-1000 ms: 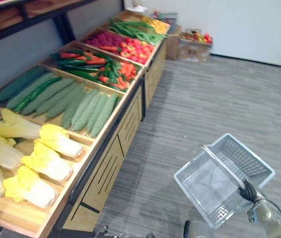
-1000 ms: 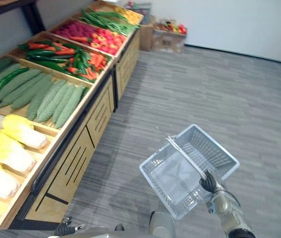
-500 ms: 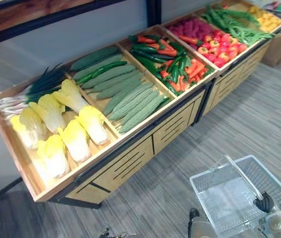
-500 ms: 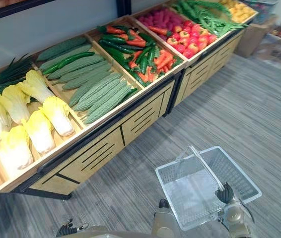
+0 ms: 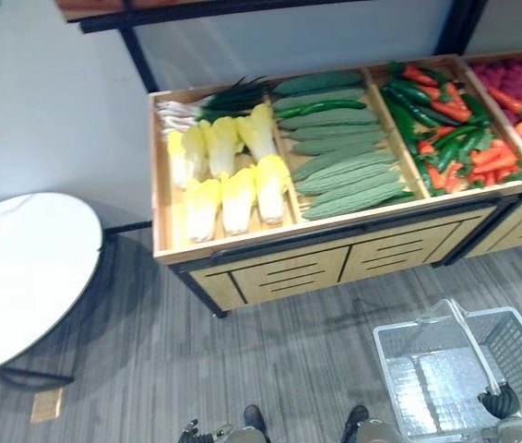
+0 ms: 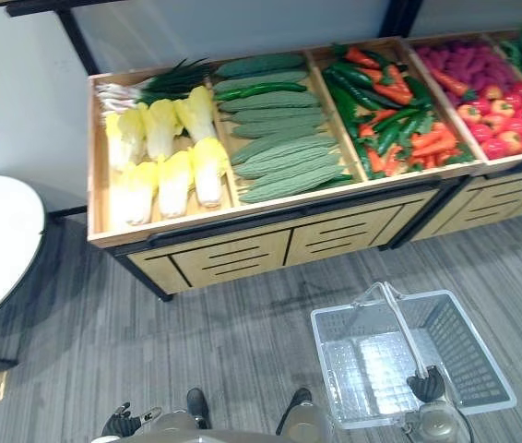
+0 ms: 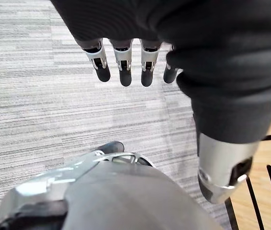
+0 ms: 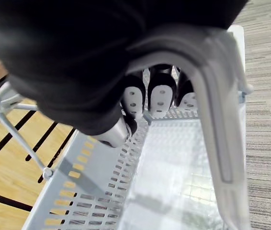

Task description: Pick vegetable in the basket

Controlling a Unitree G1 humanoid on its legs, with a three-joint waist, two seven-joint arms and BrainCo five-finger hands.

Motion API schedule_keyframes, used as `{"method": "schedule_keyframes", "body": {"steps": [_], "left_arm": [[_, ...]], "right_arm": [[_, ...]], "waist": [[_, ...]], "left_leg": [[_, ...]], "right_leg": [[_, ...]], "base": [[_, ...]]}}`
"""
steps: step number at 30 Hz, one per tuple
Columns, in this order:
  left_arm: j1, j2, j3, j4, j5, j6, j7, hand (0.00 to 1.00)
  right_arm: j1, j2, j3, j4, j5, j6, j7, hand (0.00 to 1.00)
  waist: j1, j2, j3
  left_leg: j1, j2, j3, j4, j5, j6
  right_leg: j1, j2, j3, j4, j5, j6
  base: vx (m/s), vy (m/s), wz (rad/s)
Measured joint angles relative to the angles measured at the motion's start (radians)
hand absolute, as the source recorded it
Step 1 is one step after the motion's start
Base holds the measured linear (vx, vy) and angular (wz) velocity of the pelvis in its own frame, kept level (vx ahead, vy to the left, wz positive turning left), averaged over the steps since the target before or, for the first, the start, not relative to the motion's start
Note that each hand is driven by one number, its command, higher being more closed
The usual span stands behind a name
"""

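Observation:
An empty white plastic basket (image 6: 471,355) hangs low over the grey floor, in front of the wooden vegetable stand (image 6: 243,221). My right hand (image 6: 427,385) is shut on its handle (image 8: 217,120), with the fingers (image 8: 157,98) curled under the bar. On the stand lie yellow-white cabbages (image 6: 164,166), green bumpy gourds and cucumbers (image 6: 284,152), mixed chillies and carrots (image 6: 385,106) and red peppers (image 6: 505,115). My left hand (image 7: 121,67) hangs over the floor with straight fingers, holding nothing.
A round white table (image 5: 21,277) stands to the left of the stand. Green onions (image 6: 150,83) lie along the stand's back left. A dark shelf frame (image 5: 141,55) rises behind the stand against the wall.
The camera has swung left: the stand now runs across the top and the round table has come into view. The basket stays in my right hand.

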Motion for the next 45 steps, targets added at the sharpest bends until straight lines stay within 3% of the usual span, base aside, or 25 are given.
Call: {"method": "schedule_keyframes", "body": {"steps": [5, 6, 13, 22, 33, 41, 43, 45], "left_arm": [[-0.029, 0.020, -0.037, 0.009, -0.001, -0.007, -0.008, 0.00], [-0.050, 0.052, -0.096, 0.029, -0.001, -0.008, -0.020, 0.00], [-0.049, 0.054, -0.096, 0.030, -0.001, -0.008, -0.020, 0.00], [-0.046, 0.061, -0.061, 0.068, -0.001, -0.008, -0.049, 0.00], [-0.024, 0.057, -0.039, 0.068, -0.004, -0.008, -0.059, 0.00], [-0.025, 0.057, -0.036, 0.063, -0.011, -0.007, -0.048, 0.00], [-0.027, 0.056, -0.023, 0.063, -0.013, -0.007, -0.046, 0.00], [-0.022, 0.056, -0.007, 0.061, -0.018, -0.006, -0.046, 0.00]], "right_arm": [[-0.021, 0.010, 0.029, 0.000, 0.025, -0.005, 0.002, 1.00], [-0.067, 0.049, 0.138, 0.064, 0.052, -0.005, 0.012, 1.00], [-0.068, 0.053, 0.138, 0.065, 0.053, -0.005, 0.012, 1.00], [-0.055, 0.131, 0.137, 0.111, 0.128, -0.005, 0.051, 1.00], [-0.036, 0.146, 0.138, 0.139, 0.129, -0.006, 0.054, 1.00], [-0.035, 0.154, 0.133, 0.144, 0.129, -0.007, 0.049, 1.00], [-0.035, 0.153, 0.133, 0.144, 0.129, -0.008, 0.045, 1.00], [-0.038, 0.154, 0.133, 0.145, 0.129, -0.015, 0.041, 1.00]], "waist": [[0.004, -0.009, 0.004], [0.007, -0.051, -0.013], [0.008, -0.052, -0.012], [0.007, -0.064, -0.009], [0.013, -0.068, -0.034], [0.007, -0.067, -0.032], [0.010, -0.066, -0.033], [0.017, -0.063, -0.022]], "left_leg": [[0.018, -0.052, -0.023, -0.020, 0.015, 0.021], [0.065, -0.063, -0.017, -0.091, 0.039, 0.032], [0.074, -0.061, 0.001, -0.091, 0.037, 0.031], [0.145, -0.048, 0.057, -0.099, 0.028, 0.019], [0.138, -0.059, 0.001, -0.099, 0.023, 0.017], [0.128, -0.048, -0.048, -0.067, -0.004, 0.003], [0.081, -0.025, -0.061, 0.055, -0.057, 0.003], [-0.007, 0.009, -0.083, 0.282, -0.099, -0.003]], "right_leg": [[0.032, -0.016, 0.005, -0.064, 0.062, 0.018], [0.050, 0.012, 0.038, -0.130, 0.090, 0.016], [0.048, 0.014, 0.055, -0.125, 0.090, 0.016], [0.051, 0.033, 0.163, -0.092, 0.068, -0.001], [0.083, 0.039, 0.198, -0.111, 0.059, 0.008], [0.061, 0.033, 0.204, 0.007, -0.040, 0.007], [0.052, 0.036, 0.206, 0.036, -0.072, 0.001], [0.069, 0.044, 0.205, 0.059, -0.105, -0.006]], "base": [[0.09, 0.104, 0.10], [0.06, 0.077, -0.21], [0.00, -0.001, -0.07], [-0.03, -0.022, -0.25], [-0.01, 0.003, 0.15], [0.08, -0.035, 0.17], [0.12, -0.095, 0.15], [0.12, -0.120, 0.06]]}}
